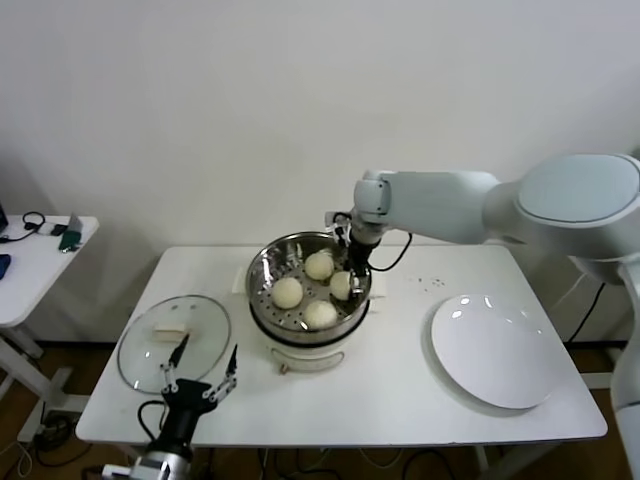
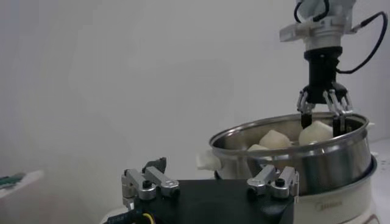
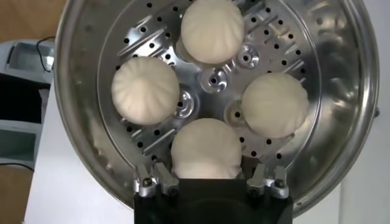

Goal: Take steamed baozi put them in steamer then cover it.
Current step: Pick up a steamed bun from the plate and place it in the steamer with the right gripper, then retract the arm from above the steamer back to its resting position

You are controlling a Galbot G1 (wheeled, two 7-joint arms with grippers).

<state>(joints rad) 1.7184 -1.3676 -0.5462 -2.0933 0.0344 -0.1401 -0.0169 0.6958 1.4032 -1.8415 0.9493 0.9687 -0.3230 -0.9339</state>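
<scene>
The steamer, a shiny steel pot on a cream-white base, stands mid-table. Several cream-white baozi lie on its perforated tray: one at the back, one left, one front, one right. My right gripper reaches down into the pot and its fingers still hold the right baozi from either side, setting it down on the tray. The cover, a clear glass lid with a white handle, lies flat to the left. My left gripper hovers open by the cover's near edge, holding nothing.
A flat white plate lies on the right of the white table. A small side table with cables and small items stands far left. The right arm stretches across above the table's back right.
</scene>
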